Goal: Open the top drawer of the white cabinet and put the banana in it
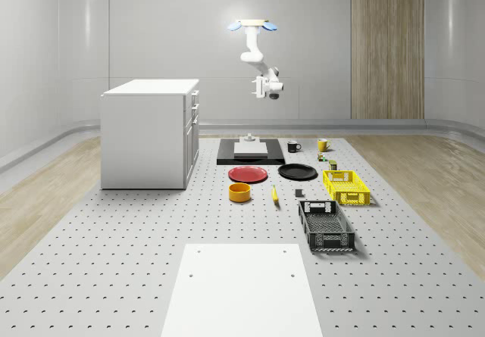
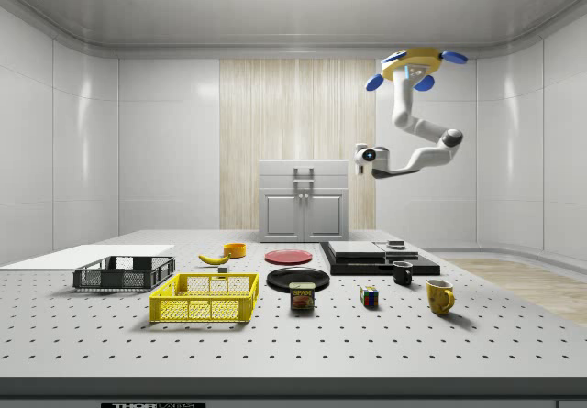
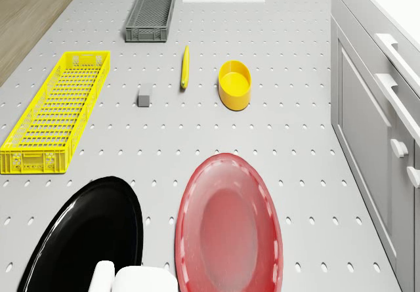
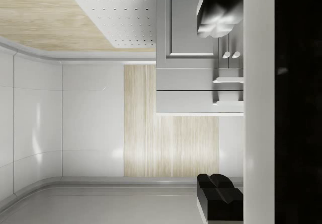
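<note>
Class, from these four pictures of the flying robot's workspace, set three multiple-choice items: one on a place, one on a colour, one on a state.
1. Where does the slim yellow banana lie?
A. inside the long yellow lattice crate
B. on the perforated table between the round yellow bowl and the small grey cube
C. on the flat black plate

2. What colour is the plate nearest the white cabinet?
A. red
B. blue
C. green

3. How is the cabinet's top drawer?
A. pulled fully out
B. shut
C. removed

Key: 1 B, since the drone view shows it on bare table between them. 2 A, since the round red plate lies beside the cabinet. 3 B, since its front sits flush in the side view.
</note>
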